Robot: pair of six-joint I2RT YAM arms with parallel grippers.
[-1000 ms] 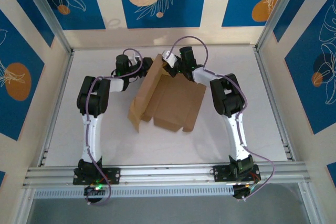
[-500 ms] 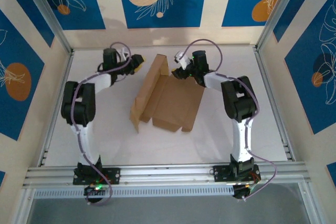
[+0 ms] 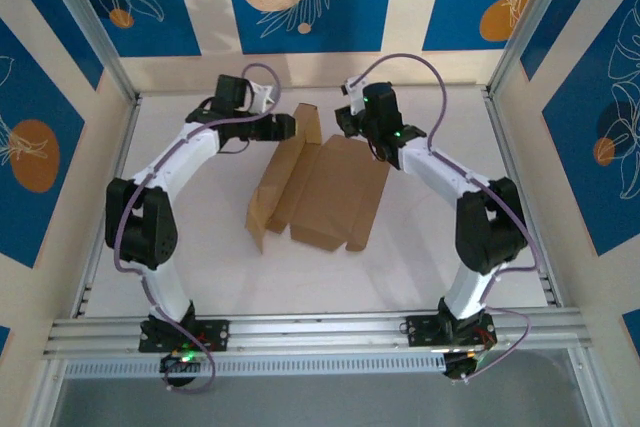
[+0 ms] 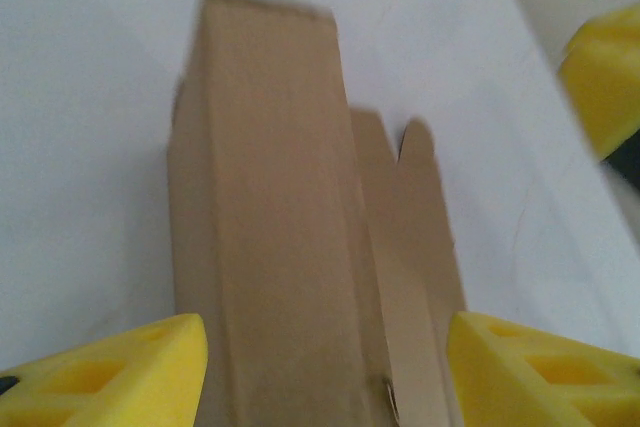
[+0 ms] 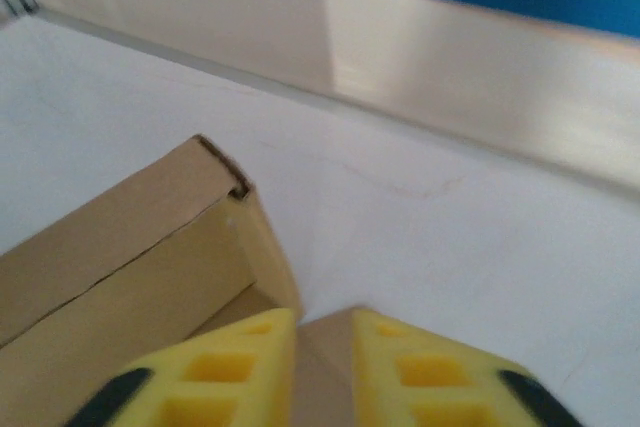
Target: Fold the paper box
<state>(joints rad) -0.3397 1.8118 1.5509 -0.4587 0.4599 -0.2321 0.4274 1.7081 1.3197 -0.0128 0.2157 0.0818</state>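
Paper box (image 3: 325,192) mid-table (image 3: 200,247), left panel upright, about as high as a second ago. Left claw (image 4: 325,352), swung back in, open astride it. Right claw (image 5: 325,337) slightly open, in the air above far edge. Regrip underway; walls still not all formed.

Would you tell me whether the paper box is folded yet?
Partly: the paper box has its left wall raised; the main panel lies flat.

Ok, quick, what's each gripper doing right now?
Left gripper: open, its fingers on either side of the box.
Right gripper: nearly closed in the air above the box edge; it grips nothing.
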